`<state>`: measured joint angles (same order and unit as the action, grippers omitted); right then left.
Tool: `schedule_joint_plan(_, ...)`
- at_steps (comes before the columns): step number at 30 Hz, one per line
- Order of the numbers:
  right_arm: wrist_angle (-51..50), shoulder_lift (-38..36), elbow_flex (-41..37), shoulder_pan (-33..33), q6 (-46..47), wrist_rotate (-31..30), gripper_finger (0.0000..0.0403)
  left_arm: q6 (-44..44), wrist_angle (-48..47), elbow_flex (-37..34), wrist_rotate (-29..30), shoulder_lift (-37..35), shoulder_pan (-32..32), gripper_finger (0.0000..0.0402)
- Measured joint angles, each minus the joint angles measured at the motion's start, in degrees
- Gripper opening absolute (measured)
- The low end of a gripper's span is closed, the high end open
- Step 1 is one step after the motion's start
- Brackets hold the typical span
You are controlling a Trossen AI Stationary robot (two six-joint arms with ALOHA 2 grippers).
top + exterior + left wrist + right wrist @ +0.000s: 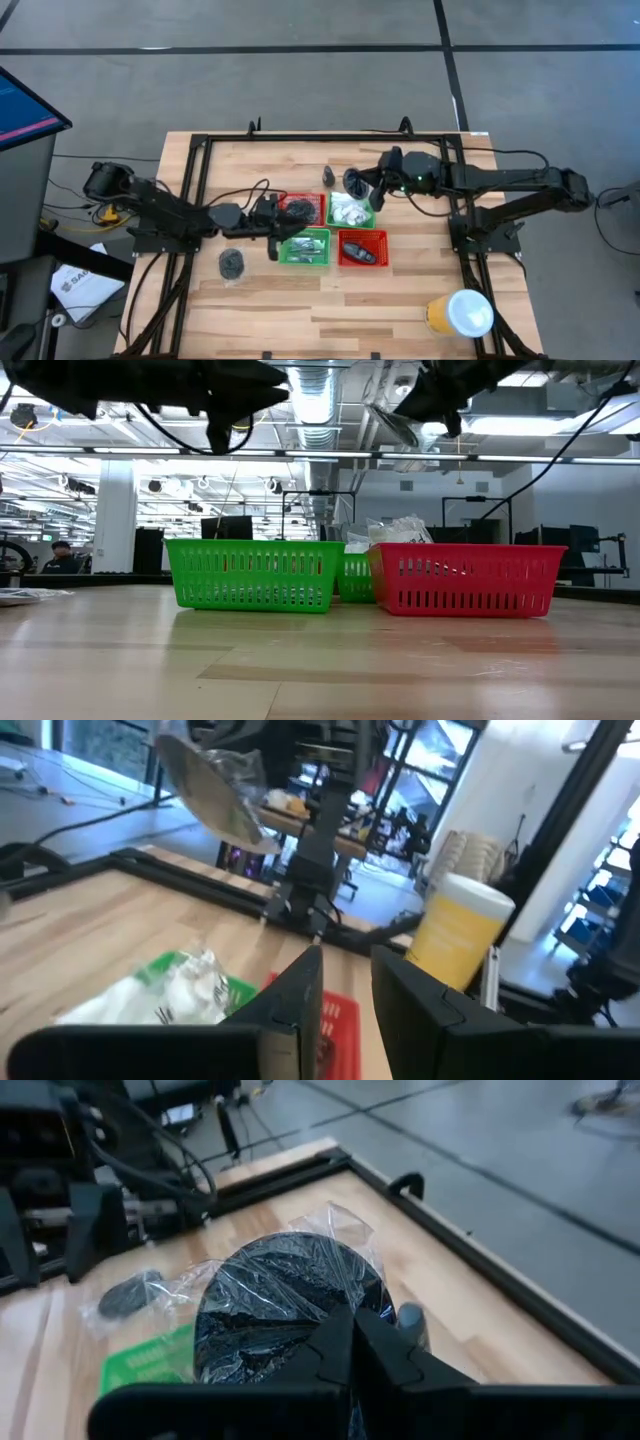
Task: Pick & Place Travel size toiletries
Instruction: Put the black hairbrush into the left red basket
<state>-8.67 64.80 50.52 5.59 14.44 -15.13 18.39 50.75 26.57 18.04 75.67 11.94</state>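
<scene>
1. Landmark: four square mesh baskets clustered mid-table. Nearest the front edge sit a green mesh basket (pixel 304 247) and, beside it, a red mesh basket (pixel 362 248) holding dark oblong mini bottles (pixel 362 255).
2. A large yellow tub with white lid (pixel 460 312) stands well apart from the cluster, near the front right corner of the light wooden slat table (pixel 300 320).
3. A black round coiled piece in clear wrap (pixel 232 264) lies on the table just left of the front green basket.
4. Left arm reaches in low from the left table edge, roughly level. The left gripper (pixel 274 232) hovers at the left edge of the cluster, over the front green basket's corner. Fingers (pixel 300 995) sit parted with a narrow gap, nothing visible between them.
5. Back row: a second red mesh basket (pixel 303 208) and a second green mesh basket (pixel 350 211) heaped with white crinkly packets (pixel 350 210).
6. Right arm stretches in from the right, elbow bent. The right gripper (pixel 372 186) hangs above the far edge of the packet basket, clamped on the plastic wrap of a black coiled disc in crinkly film (pixel 285 1305), held off the table.
7. A small dark wrapped item (pixel 328 178) lies on the table just behind the cluster.
</scene>
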Motion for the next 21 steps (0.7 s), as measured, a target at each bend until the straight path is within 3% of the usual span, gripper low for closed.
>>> schedule_joint_plan(4,2.77,0.18,0.0,-3.57,0.09,-6.1,0.0,-0.09,6.37,0.14,0.0,4.14,-1.22,0.0081)
schedule_joint_plan(11,6.42,0.24,0.02,-9.53,0.11,-17.95,0.0,-0.25,7.23,4.98,-0.01,10.18,-1.81,0.0088)
schedule_joint_plan(21,8.93,3.9,0.07,-16.89,0.13,-30.58,0.0,-4.72,7.46,11.17,0.0,13.97,-1.81,0.016)
